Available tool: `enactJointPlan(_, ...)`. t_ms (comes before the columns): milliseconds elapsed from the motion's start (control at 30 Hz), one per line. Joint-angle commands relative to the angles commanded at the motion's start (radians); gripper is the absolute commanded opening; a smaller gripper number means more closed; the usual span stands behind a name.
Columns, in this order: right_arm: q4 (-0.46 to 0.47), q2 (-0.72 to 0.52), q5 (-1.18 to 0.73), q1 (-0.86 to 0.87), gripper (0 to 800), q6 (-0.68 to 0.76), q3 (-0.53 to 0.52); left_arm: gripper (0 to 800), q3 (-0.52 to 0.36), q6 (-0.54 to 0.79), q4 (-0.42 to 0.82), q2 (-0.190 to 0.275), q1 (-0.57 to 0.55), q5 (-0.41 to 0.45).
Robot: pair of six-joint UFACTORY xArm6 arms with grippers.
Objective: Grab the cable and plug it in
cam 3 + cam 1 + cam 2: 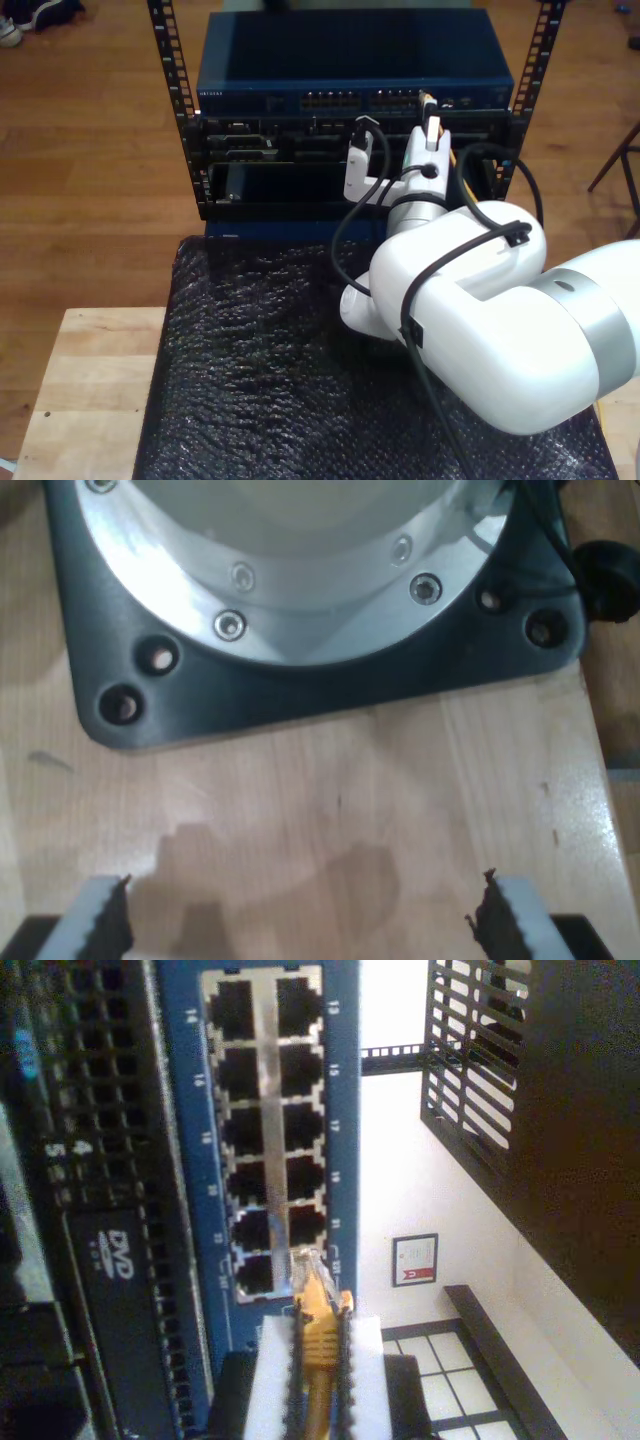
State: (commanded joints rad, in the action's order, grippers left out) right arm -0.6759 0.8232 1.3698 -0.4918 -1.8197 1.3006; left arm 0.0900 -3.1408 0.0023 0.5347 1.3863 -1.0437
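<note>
My second gripper (318,1360) pinches the cable (318,1325) beside ports numbered 13–23 (268,1130)

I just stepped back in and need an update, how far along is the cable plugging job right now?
Grabbing looks done: my second gripper is shut on the cable, just behind its clear plug. In hand is the approach: the plug tip sits at the blue switch, beside the last ports of the port block, not visibly seated. Left: pushing it into a port. My first gripper is open over the wooden table.

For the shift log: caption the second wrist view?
My second hand holds the yellow cable's plug just short of the blue switch's ports.
</note>
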Motion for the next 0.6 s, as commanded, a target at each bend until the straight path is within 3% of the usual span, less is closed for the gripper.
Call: enactJointPlan(600,0.002,0.002,0.0,0.006,0,0.0,0.002,800,0.0,0.0,0.0,0.0,0.0,0.0)
